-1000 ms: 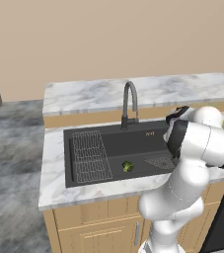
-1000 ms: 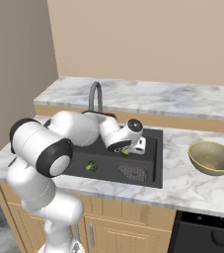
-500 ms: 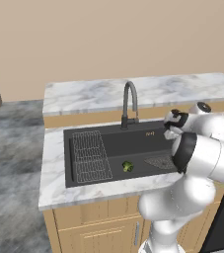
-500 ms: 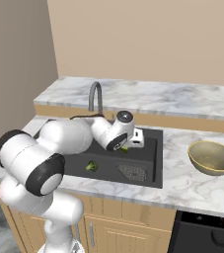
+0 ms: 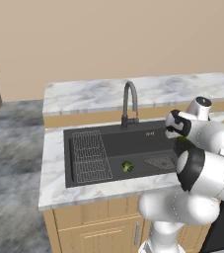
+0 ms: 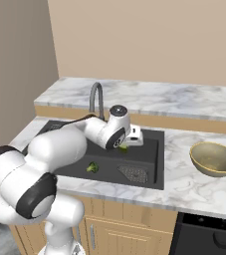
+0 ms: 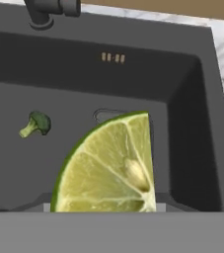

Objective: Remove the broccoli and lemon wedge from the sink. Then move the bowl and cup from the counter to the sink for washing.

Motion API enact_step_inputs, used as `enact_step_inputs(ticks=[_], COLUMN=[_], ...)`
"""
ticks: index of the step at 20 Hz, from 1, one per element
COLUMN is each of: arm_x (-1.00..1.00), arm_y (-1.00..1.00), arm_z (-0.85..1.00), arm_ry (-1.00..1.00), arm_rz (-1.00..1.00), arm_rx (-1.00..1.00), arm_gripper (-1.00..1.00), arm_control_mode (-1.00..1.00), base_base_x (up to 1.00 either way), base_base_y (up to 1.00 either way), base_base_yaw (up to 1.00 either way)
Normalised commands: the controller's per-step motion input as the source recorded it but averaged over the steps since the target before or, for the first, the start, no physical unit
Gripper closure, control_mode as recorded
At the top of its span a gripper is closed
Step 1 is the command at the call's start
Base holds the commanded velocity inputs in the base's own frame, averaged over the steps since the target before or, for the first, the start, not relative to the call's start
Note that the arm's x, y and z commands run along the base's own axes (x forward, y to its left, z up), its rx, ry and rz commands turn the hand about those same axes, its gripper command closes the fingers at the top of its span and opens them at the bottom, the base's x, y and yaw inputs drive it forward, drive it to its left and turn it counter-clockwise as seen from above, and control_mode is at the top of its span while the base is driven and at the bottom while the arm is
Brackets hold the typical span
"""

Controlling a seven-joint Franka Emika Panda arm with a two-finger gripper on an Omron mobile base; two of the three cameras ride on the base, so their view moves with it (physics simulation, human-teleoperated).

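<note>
One lemon wedge [image 7: 111, 165] is pinched in the gripper [image 6: 126, 145] above the sink [image 5: 113, 143], at 3 o'clock of its basin. One broccoli [image 5: 127, 166] is seen on the basin floor; one bowl [image 6: 214, 158] sits on the counter [image 6: 194, 184] at 3 o'clock of the sink.

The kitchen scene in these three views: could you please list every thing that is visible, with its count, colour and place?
Sink: one, matte black, set in the counter.
Counter: one, white marble with grey veins, over light wooden cabinets.
Faucet: one, dark, curved, behind the basin.
Wire rack: one, light grey, left part of the basin.
Drain strainer: one, dark, basin floor.
Broccoli: one, dark green, basin floor.
Lemon wedge: one, yellow-green, held above the basin.
Bowl: one, tan-yellow, on the counter right of the sink.
Gripper: one, white arm, over the basin, shut on the wedge.
</note>
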Motion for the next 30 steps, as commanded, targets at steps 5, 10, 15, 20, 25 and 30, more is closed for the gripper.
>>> enact_step_inputs(ticks=[5, 10, 15, 20, 25, 30], arm_x=[-0.15, -0.22, -0.19, -0.07, -0.09, -0.02], arm_y=[0.00, -0.07, -0.25, -0.23, -0.15, -0.26], arm_z=[0.32, 0.22, 0.01, -0.08, -0.06, -0.04], arm_ry=[0.10, 0.05, -0.02, -0.01, 0.00, 0.00], arm_rz=[0.00, 0.00, 0.00, 0.00, 0.00, -0.02], arm_rx=[0.00, 0.00, 0.00, 0.00, 0.00, 0.00], arm_gripper=[1.00, 1.00, 1.00, 1.00, 1.00, 1.00], arm_control_mode=[-1.00, -1.00, -1.00, -1.00, -1.00, -1.00], base_base_x=[0.00, 0.00, 0.00, 0.00, 0.00, 0.00], base_base_y=[0.00, 0.00, 0.00, 0.00, 0.00, 0.00], base_base_yaw=[0.00, 0.00, 0.00, 0.00, 0.00, 0.00])
